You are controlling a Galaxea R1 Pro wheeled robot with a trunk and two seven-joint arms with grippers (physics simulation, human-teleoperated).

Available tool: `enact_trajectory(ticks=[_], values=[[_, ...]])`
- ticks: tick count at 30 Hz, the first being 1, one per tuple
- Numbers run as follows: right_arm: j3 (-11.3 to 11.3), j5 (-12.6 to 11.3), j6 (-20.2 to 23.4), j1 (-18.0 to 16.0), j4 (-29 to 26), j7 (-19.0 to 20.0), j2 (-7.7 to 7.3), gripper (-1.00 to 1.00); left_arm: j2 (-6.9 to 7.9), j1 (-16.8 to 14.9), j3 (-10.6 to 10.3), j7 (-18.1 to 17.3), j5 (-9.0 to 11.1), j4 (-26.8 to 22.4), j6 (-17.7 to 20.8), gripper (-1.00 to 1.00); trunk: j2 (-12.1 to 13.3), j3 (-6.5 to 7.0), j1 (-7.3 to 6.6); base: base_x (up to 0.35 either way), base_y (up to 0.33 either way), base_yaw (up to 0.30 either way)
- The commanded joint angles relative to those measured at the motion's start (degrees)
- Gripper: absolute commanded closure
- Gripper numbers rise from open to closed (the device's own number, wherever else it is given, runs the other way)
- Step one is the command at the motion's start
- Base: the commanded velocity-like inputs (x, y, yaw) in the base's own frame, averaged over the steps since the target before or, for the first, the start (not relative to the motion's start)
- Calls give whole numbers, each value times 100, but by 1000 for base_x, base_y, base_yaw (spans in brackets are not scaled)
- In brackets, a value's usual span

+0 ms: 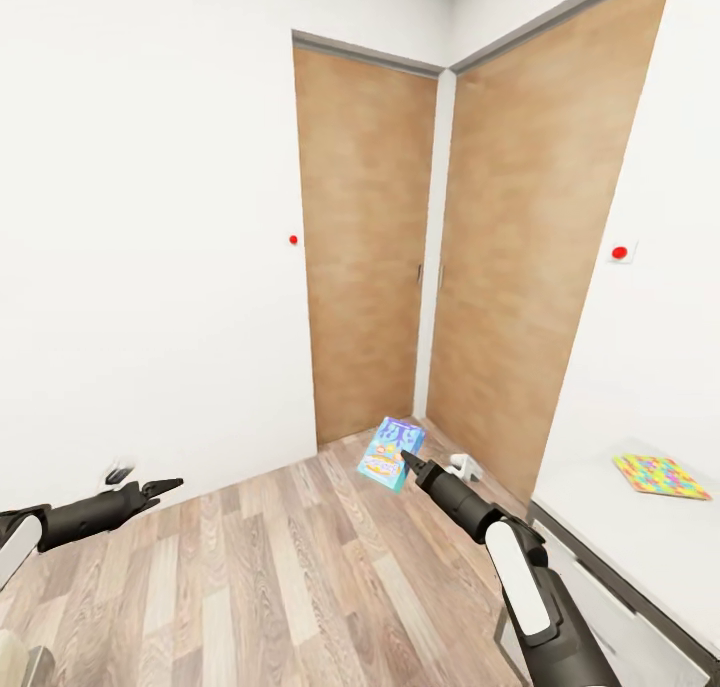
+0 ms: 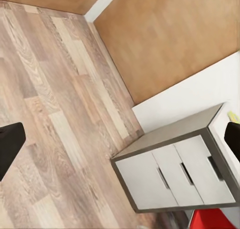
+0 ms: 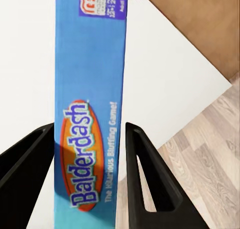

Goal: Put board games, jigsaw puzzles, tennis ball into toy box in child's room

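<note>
Right gripper (image 1: 405, 459) clamped on board game (image 1: 390, 453), held over floor (image 1: 280, 567). Left gripper (image 1: 165, 487) looks spread apart, holding nothing.

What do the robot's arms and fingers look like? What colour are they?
Both arms have white shells near the body, then turn dark grey and slim toward the ends. The right arm has a long white panel set in black. The left arm narrows to a dark pointed tip. Each gripper ends in two black, wedge-shaped fingers, flat on the inner side. I see no cables or markings.
</note>
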Motion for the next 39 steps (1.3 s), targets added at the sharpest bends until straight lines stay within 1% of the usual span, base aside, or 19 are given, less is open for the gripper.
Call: enact_trajectory(ticks=[1, 8, 13, 28, 35, 39], values=[[-20, -42, 47, -5, -1, 18, 8, 100, 2, 0, 3, -5, 23, 0, 36, -100, -7, -5, 3, 57, 24, -281], [-21, -36, 40, -3, -1, 19, 8, 100, 2, 0, 3, -1, 23, -2, 36, -100, -7, -5, 3, 17, 13, -281], [-22, -34, 38, -2, -1, 19, 8, 100, 2, 0, 2, -1, 23, -1, 36, -100, -7, -5, 3, 54, 115, -281], [-22, -10, 38, -4, -1, 19, 8, 100, 2, 0, 7, -1, 23, -1, 36, -100, -7, -5, 3, 7, 45, -281], [-20, 10, 38, -3, -1, 19, 8, 100, 2, 0, 2, -2, 23, -3, 36, -100, -7, -5, 3, 14, 170, -281], [-15, 18, 38, -2, -1, 19, 8, 100, 2, 0, 3, -3, 23, -1, 36, -100, -7, -5, 3, 15, 59, -281]])
